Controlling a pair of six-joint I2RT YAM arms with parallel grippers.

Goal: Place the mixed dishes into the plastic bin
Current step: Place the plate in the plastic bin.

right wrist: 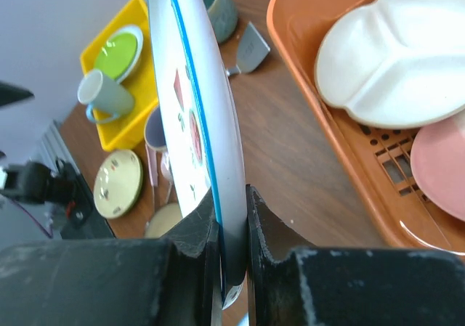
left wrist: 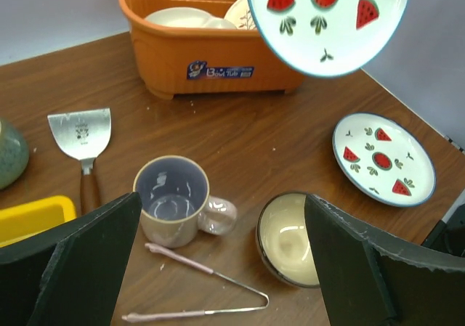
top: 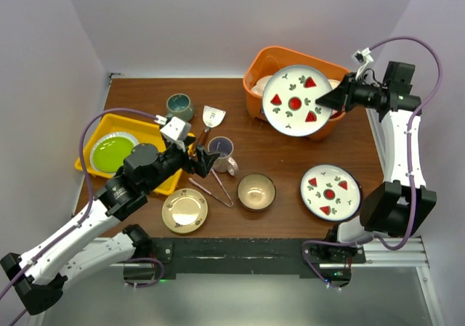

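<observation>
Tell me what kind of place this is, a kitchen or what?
Likely a robot test bench, not a kitchen: plain walls box in a wooden table, two arms are mounted on a metal rail at its edge, and the right fingers hold a watermelon-print plate near an orange bin.

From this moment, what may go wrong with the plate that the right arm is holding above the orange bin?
1. The right pincer grips the watermelon plate only at its rim, so it might slip out.
2. The white divided plate and pink plate already lie in the plastic bin; a drop from here may chip them.
</observation>
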